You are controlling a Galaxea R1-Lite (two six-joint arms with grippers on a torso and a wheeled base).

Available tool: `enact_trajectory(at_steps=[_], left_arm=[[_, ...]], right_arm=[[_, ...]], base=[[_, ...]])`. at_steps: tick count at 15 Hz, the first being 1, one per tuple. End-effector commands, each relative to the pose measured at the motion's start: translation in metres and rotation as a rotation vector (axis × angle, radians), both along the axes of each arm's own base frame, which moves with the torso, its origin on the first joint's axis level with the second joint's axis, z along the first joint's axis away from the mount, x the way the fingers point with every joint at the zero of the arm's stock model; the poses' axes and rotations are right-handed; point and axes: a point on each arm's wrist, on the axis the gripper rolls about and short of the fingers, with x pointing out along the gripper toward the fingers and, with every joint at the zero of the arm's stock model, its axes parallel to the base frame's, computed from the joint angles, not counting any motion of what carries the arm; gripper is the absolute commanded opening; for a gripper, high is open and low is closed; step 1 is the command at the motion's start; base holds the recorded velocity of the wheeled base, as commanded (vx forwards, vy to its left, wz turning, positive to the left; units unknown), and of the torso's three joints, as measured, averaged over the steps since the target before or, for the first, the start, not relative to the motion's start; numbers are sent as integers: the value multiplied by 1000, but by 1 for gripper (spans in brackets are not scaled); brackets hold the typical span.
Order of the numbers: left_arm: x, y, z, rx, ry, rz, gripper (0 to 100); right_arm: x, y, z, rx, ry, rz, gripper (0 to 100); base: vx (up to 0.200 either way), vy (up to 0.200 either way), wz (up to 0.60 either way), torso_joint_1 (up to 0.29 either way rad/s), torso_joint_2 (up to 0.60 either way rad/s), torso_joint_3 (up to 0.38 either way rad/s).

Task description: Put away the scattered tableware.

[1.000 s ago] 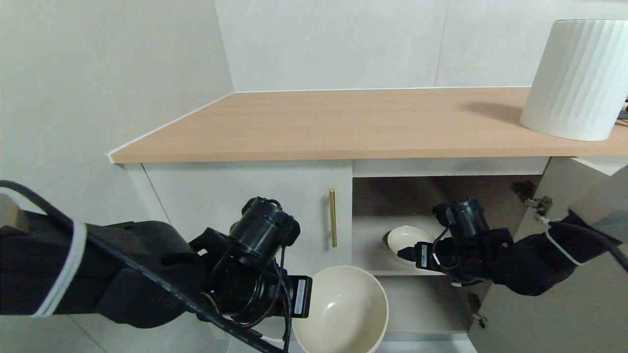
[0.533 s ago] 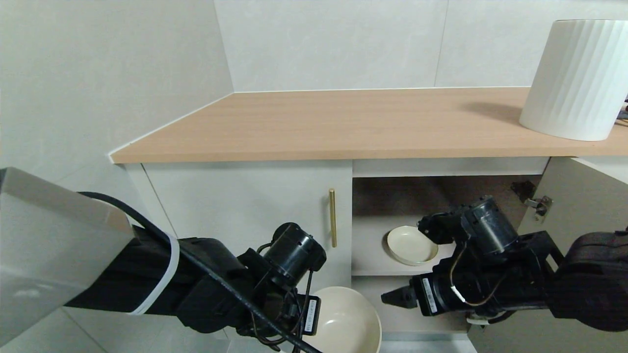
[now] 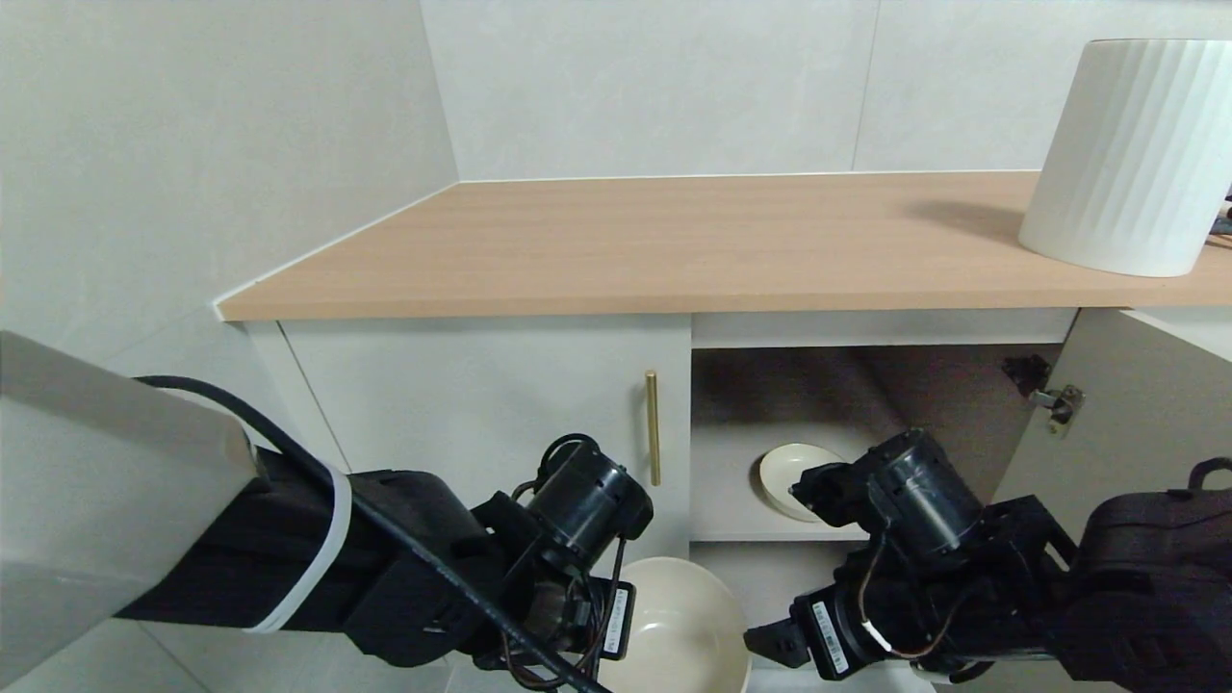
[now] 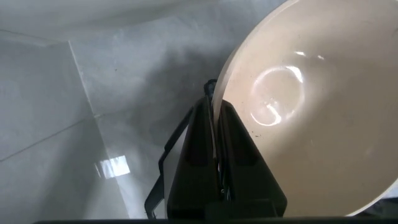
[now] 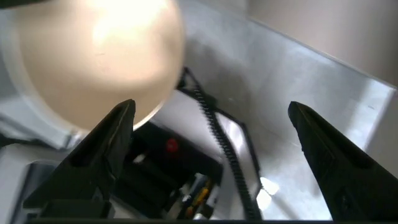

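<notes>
Clamping the round cream bowl [image 4: 298,106] by its rim: left gripper [image 4: 214,109].
Right gripper [image 5: 210,107], spread wide and empty, has moved, its arm now half-hiding the small cream plate [image 3: 778,470].

- Wooden countertop [image 3: 674,241], runs into a corner of the tiled wall [image 3: 654,87].
- White ribbed cylinder [image 3: 1126,154], upright on the countertop at its right end.
- Left cabinet door [image 3: 481,395] closed, with a vertical brass handle [image 3: 653,427] near its right edge.
- Right cabinet door [image 3: 1136,404] swung open, hinge [image 3: 1054,402] exposed.
- Grey shelf [image 3: 722,481] inside the open compartment.
</notes>
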Motion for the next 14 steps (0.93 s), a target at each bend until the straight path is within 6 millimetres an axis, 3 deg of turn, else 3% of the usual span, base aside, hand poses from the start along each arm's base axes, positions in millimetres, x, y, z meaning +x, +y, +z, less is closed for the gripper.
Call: enact_trajectory(at_steps=[1, 13, 14], left_arm=[[-4, -1, 6, -13, -13, -10, 0], [-11, -6, 10, -22, -20, -38, 0], [-11, -6, 10, -22, -20, -38, 0]], right_arm=[[2, 7, -15, -49, 24, 1, 100], [15, 19, -25, -15, -18, -66, 100], [15, 19, -25, -15, -18, -66, 0]], base=[[0, 0, 0, 0, 0, 0], [0, 0, 0, 0, 0, 0], [0, 0, 0, 0, 0, 0]])
